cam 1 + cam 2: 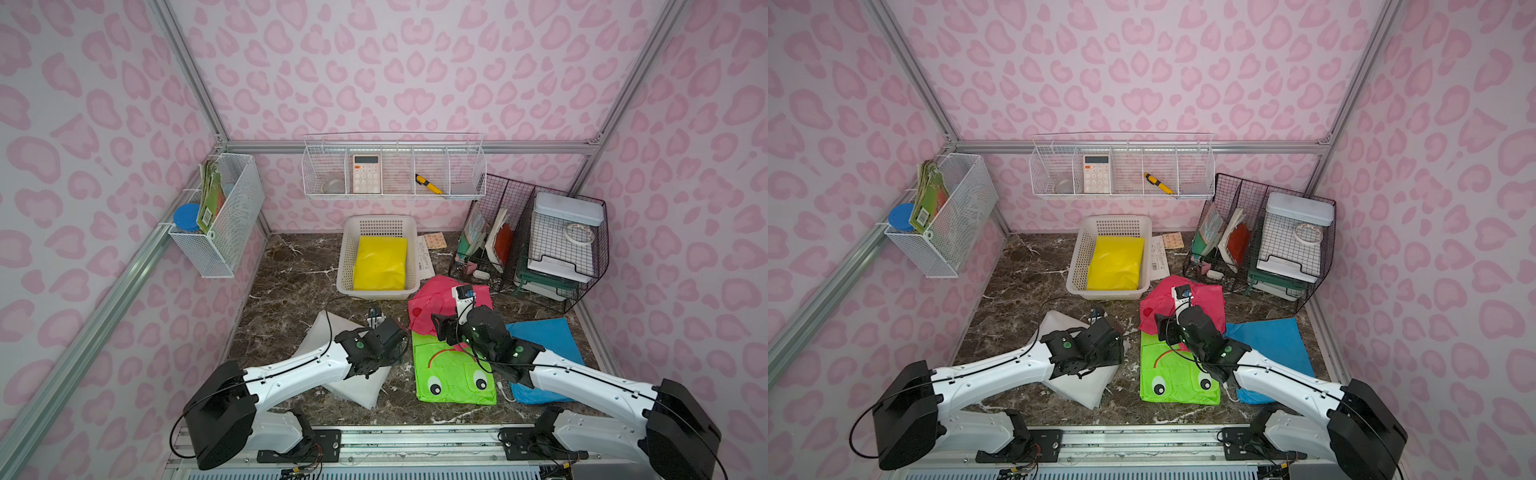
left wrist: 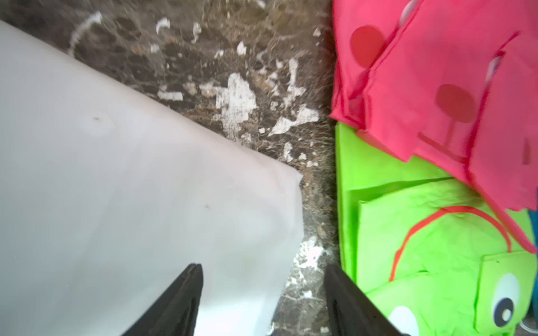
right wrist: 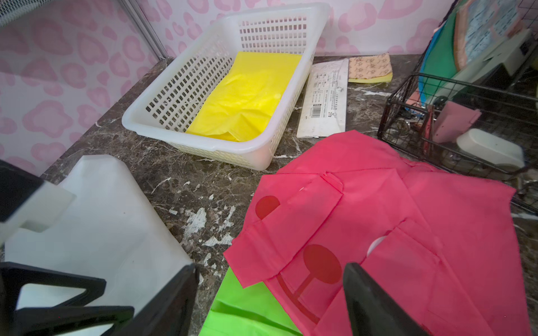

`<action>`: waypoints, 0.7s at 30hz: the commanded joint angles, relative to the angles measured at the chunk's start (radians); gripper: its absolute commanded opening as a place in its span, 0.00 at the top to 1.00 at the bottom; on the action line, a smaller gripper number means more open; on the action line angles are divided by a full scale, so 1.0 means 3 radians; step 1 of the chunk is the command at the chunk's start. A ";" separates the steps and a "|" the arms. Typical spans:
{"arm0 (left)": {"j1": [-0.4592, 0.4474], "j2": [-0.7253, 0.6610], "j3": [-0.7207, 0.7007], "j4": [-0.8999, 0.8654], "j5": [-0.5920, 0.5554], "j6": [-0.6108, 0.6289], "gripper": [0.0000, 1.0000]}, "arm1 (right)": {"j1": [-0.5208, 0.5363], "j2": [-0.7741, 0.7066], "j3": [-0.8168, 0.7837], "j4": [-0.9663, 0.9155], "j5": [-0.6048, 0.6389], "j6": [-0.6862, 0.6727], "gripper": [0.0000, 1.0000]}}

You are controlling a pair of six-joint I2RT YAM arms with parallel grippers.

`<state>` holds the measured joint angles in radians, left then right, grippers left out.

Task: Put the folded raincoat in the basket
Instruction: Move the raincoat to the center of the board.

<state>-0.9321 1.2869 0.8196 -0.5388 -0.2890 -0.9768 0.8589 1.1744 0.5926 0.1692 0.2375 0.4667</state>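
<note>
The white perforated basket point(image 1: 376, 294) point(image 1: 1106, 293) point(image 3: 186, 87) stands at the back middle of the table, with a folded yellow raincoat point(image 1: 380, 264) point(image 1: 1115, 264) point(image 3: 247, 96) lying inside it. On the table lie a folded white raincoat point(image 1: 357, 388) point(image 2: 116, 189), a pink one point(image 1: 432, 299) point(image 3: 393, 218) overlapping a green frog one point(image 1: 453, 378) point(image 2: 422, 232), and a blue one point(image 1: 552, 340). My left gripper point(image 2: 262, 267) is open above the white raincoat's corner, holding nothing. My right gripper point(image 3: 270, 266) is open and empty over the pink raincoat's near edge.
Black wire racks point(image 1: 540, 249) full of books and boxes stand at the back right, close to the pink raincoat. A paper packet point(image 3: 323, 99) and a patterned pad point(image 3: 369, 68) lie right of the basket. White wire baskets point(image 1: 395, 174) point(image 1: 224, 216) hang on the walls.
</note>
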 commanded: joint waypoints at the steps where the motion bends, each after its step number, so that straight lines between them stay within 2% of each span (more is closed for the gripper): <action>1: -0.0015 -0.0272 0.0065 -0.0856 -0.0659 -0.0192 0.28 | 0.0011 0.0152 0.0026 0.0196 -0.0295 -0.0026 0.20; 4: 0.0005 -0.0658 0.0014 -0.1458 -0.1110 -0.0503 0.28 | 0.0099 0.0477 0.0218 0.0254 -0.0482 -0.0098 0.20; 6: 0.0096 -0.0920 -0.0181 -0.1589 -0.1258 -0.0583 0.28 | 0.0203 0.0746 0.0405 0.0268 -0.0551 -0.0189 0.20; 11: 0.0481 -0.1621 -0.0698 -0.1635 -0.1030 -0.0674 0.28 | 0.0417 0.1597 0.1068 0.0114 -0.0896 -0.0335 0.20; 13: 0.0634 -0.1777 -0.0865 -0.1499 -0.0890 -0.0561 0.28 | 0.0523 0.1882 0.1280 0.0070 -0.0947 -0.0384 0.20; 16: 0.0873 -0.1813 -0.1062 -0.1103 -0.0610 -0.0262 0.29 | 0.0629 0.2210 0.1516 -0.0004 -0.0977 -0.0421 0.20; 21: 0.1109 -0.1378 -0.1093 -0.0740 -0.0393 -0.0102 0.30 | 0.0645 0.2404 0.1518 0.0028 -0.1126 -0.0400 0.23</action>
<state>-0.6170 0.8291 0.4896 -0.8520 -0.4591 -1.0622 1.0515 1.8847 1.0504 0.1848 -0.0605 0.3584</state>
